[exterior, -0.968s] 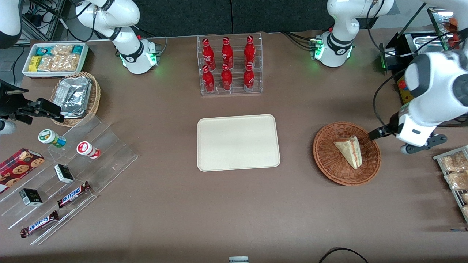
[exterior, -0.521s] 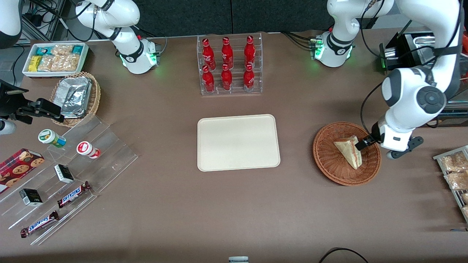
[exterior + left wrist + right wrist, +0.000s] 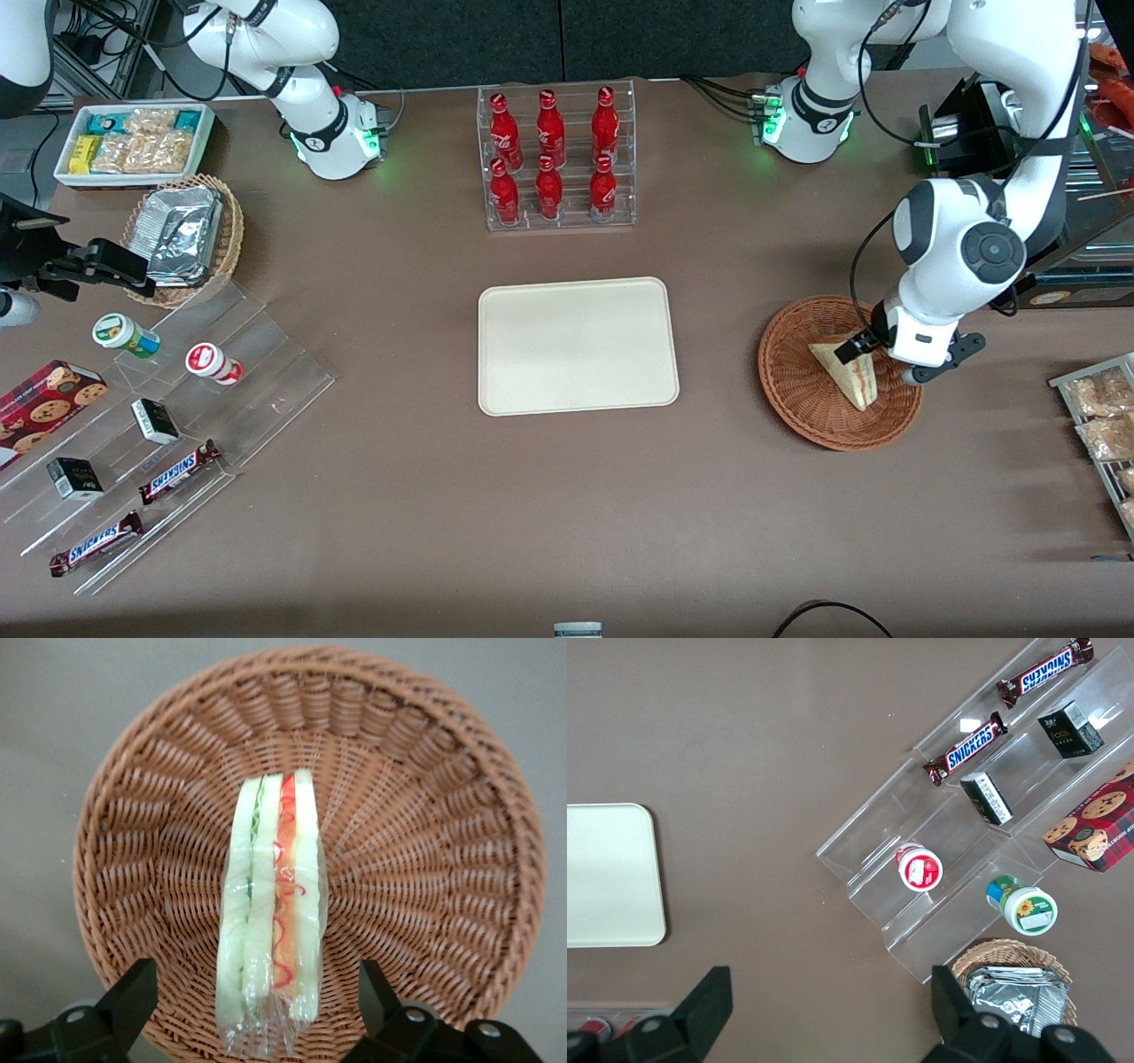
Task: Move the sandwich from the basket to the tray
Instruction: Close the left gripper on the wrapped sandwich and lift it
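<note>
You are at the reach-in step: the gripper (image 3: 257,1010) hangs directly over the sandwich (image 3: 849,373), which lies in the wicker basket (image 3: 802,399) near the working arm's end of the counter, fingers (image 3: 131,997) spread wide to either side of the wedge. Next, I judge, you lower straight down and close across the bread faces, then carry it to the cream tray (image 3: 578,346) at the counter's middle. The wrist points downward, forearm reaching over the basket's rim.

Brown table (image 3: 425,514): tray (image 3: 578,346) centre, basket (image 3: 811,399) toward working arm, bottle rack (image 3: 558,159) farther.
</note>
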`<state>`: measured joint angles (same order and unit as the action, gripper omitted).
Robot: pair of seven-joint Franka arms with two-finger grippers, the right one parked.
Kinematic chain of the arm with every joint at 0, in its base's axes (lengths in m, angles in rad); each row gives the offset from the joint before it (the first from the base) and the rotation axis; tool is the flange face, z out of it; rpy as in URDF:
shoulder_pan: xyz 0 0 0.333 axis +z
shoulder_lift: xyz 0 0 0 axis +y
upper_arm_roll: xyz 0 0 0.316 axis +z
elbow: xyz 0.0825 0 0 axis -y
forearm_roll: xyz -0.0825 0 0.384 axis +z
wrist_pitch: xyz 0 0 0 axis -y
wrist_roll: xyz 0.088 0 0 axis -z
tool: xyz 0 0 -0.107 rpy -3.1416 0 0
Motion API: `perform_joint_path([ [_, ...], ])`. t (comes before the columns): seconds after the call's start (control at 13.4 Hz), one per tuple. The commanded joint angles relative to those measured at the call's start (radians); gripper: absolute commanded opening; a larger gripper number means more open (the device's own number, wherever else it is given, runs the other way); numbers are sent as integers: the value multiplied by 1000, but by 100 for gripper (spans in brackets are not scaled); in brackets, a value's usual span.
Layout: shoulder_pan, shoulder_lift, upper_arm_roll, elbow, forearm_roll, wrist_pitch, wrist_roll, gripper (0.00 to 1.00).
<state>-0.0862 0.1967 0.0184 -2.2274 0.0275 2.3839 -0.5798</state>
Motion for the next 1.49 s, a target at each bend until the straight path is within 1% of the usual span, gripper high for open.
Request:
perform_joint_path([
  [0.0,-12,30,5,-8,0,37,-15,100],
  [0.22,-12,49,5,-20,3,46,-14,100],
  [0.3,-12,47,5,-23,5,44,-11,97],
  [0.37,-10,47,5,-23,5,43,-11,68],
  [0.45,-7,49,5,-18,6,37,-11,29],
  [0.52,-7,50,5,-14,5,32,-3,0],
  [0.74,-10,52,5,3,6,20,0,0],
  [0.82,-10,46,5,23,8,-15,3,0],
  [0.97,-12,40,3,130,8,-179,3,0],
  [1.12,-21,40,-21,301,8,-440,5,0],
  [1.19,-21,40,-38,363,6,-525,3,0],
  [1.34,-23,33,-104,467,-3,-656,-14,0],
  [1.41,-23,30,-151,521,-11,-719,-17,0],
])
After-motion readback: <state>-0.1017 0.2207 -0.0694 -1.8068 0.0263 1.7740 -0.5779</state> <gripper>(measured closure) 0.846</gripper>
